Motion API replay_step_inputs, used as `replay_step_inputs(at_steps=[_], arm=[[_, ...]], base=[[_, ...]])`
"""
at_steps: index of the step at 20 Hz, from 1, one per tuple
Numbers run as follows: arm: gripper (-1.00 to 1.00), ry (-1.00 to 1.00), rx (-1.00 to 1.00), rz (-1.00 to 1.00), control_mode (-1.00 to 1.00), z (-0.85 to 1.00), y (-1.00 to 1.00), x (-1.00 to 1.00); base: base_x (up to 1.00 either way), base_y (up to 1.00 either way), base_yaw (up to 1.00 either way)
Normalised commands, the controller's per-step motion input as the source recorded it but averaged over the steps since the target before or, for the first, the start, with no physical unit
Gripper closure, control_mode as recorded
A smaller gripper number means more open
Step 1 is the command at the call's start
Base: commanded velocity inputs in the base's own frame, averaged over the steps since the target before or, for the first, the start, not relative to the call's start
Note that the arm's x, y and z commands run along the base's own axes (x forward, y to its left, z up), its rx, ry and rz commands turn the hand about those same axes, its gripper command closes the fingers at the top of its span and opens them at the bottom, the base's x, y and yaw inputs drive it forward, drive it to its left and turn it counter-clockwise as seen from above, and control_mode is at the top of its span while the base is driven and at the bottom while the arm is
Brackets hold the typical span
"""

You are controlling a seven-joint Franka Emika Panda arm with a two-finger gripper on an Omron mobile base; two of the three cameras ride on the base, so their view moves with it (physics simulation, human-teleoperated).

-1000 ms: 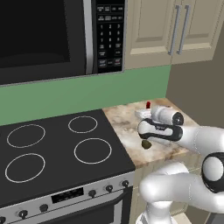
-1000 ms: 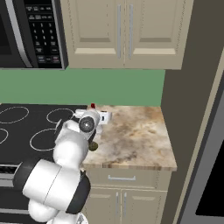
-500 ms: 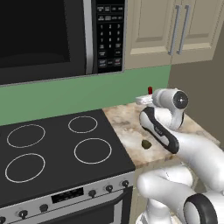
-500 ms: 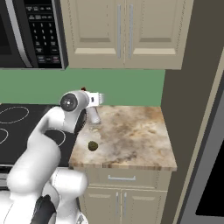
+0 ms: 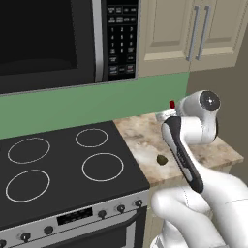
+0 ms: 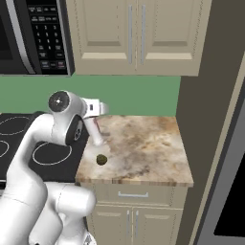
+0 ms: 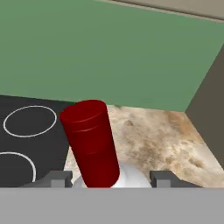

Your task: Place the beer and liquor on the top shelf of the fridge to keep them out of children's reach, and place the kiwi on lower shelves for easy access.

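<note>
Lifted higher than before, the liquor (image 7: pixel 94 144) is pinched by its body by the gripper (image 7: pixel 107 178) above the surface (image 6: pixel 143 153), close to the green wall. Left behind, the kiwi (image 6: pixel 101 159) is seen lying near the stove (image 5: pixel 63 169).

White glossy arm (image 5: pixel 193 145), rounded segments, dark joint bands (grey disc w/ screws on elbow cap).

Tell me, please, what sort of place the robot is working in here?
A home-style kitchen, rendered in simulation: a black stove with ring burners, a microwave above it, beige cabinets, and a marbled counter holding a kiwi.
</note>
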Motion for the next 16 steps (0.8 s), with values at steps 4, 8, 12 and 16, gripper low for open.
replay_step_inputs(at_steps=[4, 8, 12, 16], arm=[[1.00, 0.03, 0.27, 0.00, -1.00, 0.21, 0.00, -0.45], [1.00, 0.00, 0.39, 0.00, -1.00, 0.33, 0.00, -0.34], [1.00, 0.00, 0.32, 0.00, -1.00, 0.41, 0.00, -0.21], [1.00, 0.06, 0.06, -0.01, -1.00, 0.33, 0.00, -0.46]], base=[[0.00, 0.00, 0.00], [0.00, 0.00, 0.00], [0.00, 0.00, 0.00], [0.00, 0.00, 0.00]])
